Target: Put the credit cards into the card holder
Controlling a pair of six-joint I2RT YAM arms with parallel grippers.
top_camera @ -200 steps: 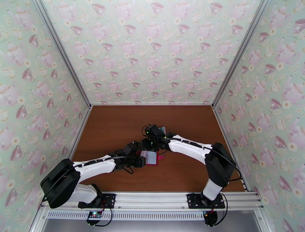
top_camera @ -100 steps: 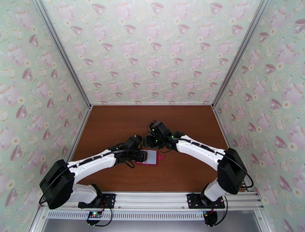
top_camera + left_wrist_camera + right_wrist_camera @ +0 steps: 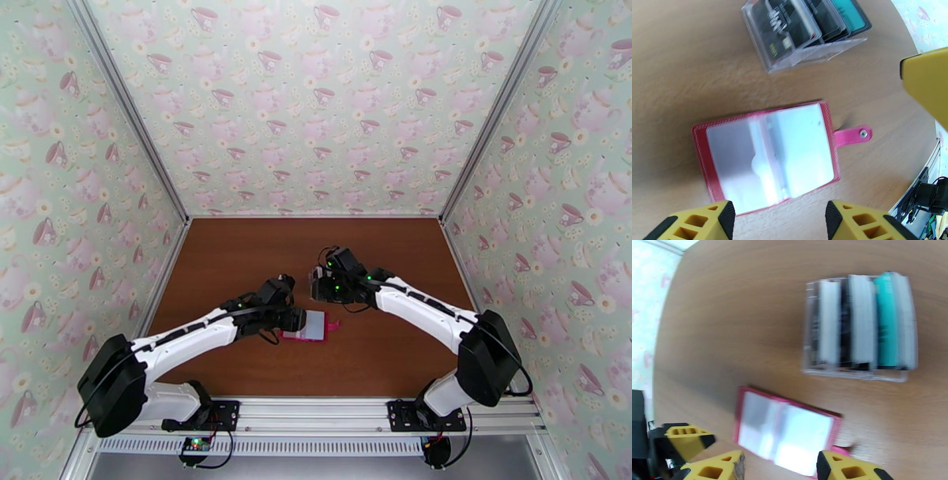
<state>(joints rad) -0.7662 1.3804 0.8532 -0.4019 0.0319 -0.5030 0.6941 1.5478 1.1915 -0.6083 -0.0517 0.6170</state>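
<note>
Handling: credit cards (image 3: 790,23) judged light, stiff, slick; pinch an exposed top edge. They stand in the clear stand (image 3: 817,55), at 12 o'clock from the card holder (image 3: 766,154), which lies open on the table (image 3: 679,59). Both left gripper (image 3: 778,215) and right gripper (image 3: 779,465) gape empty above.

The left arm (image 3: 189,339) reaches forward and rightward, the right arm (image 3: 419,308) forward and leftward, so their wrists nearly meet. The left gripper (image 3: 299,320) points right, its yellow jaws spread apart with nothing between them. The right gripper (image 3: 317,284) sits just beyond it, tilted down, jaws likewise parted and empty.
</note>
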